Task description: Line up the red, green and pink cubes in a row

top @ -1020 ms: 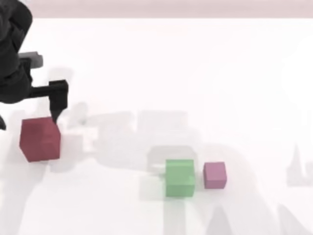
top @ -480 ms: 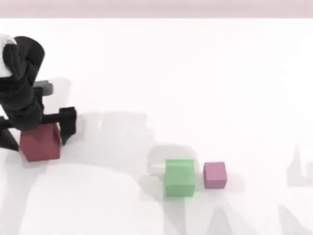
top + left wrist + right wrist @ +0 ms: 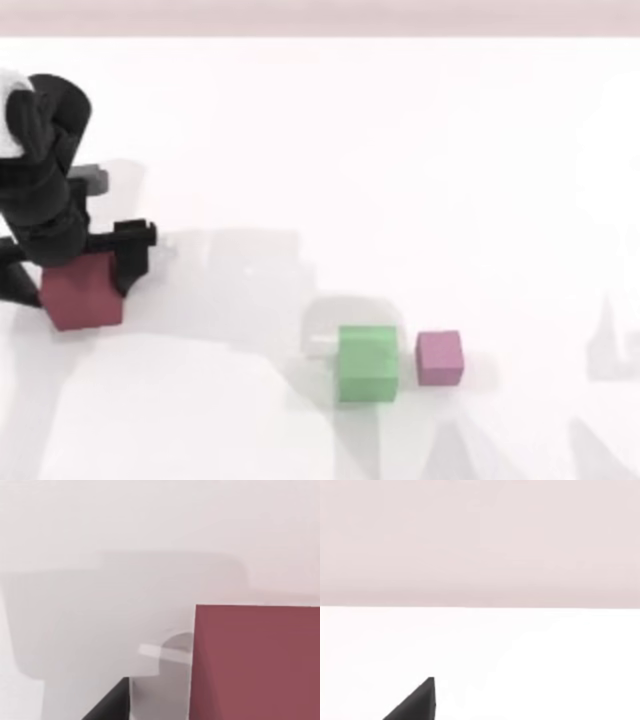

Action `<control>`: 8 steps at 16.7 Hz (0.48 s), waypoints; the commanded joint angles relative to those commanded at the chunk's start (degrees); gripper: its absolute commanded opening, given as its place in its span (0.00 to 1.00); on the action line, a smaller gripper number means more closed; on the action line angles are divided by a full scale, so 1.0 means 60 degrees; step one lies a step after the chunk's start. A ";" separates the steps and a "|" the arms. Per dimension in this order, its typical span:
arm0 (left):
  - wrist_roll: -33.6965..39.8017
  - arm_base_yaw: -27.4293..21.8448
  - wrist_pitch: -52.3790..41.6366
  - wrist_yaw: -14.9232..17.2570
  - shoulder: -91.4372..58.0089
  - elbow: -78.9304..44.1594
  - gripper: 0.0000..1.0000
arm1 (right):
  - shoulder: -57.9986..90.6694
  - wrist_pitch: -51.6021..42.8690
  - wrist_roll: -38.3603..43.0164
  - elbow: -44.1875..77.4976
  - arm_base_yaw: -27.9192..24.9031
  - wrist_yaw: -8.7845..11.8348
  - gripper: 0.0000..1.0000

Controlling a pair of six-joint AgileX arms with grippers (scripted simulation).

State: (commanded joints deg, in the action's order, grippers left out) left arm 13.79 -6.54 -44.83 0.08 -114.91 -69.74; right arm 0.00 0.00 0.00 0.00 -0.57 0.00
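Three cubes [image 3: 82,292] on white table [image 3: 400,150]

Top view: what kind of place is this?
Probably a computer-rendered test bench: a bare white table, three plain cubes, red, green and pink, and a black robot arm's left gripper around the red one.

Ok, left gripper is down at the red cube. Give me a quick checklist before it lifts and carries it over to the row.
1. Left gripper straddles the red cube, one finger on each side: ok.
2. Fingers shut firmly on the cube: cannot tell; the left wrist view shows a gap beside one finger.
3. Red cube sits flat on the table: ok.
4. Green cube and pink cube side by side, close but apart: ok.
5. Free table space to the left of the green cube for the red one: ok.
6. Right arm out of the way, absent from the top view: ok.
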 joint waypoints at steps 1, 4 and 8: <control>0.0000 0.0000 0.0000 0.0000 0.0000 0.0000 0.55 | 0.0000 0.0000 0.0000 0.0000 0.0000 0.0000 1.00; 0.0000 0.0000 0.0000 0.0000 0.0000 0.0000 0.32 | 0.0000 0.0000 0.0000 0.0000 0.0000 0.0000 1.00; 0.0000 0.0000 0.0000 0.0000 0.0000 0.0000 0.02 | 0.0000 0.0000 0.0000 0.0000 0.0000 0.0000 1.00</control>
State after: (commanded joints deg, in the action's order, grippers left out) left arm 13.79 -6.54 -44.83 0.08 -114.91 -69.74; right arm 0.00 0.00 0.00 0.00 -0.57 0.00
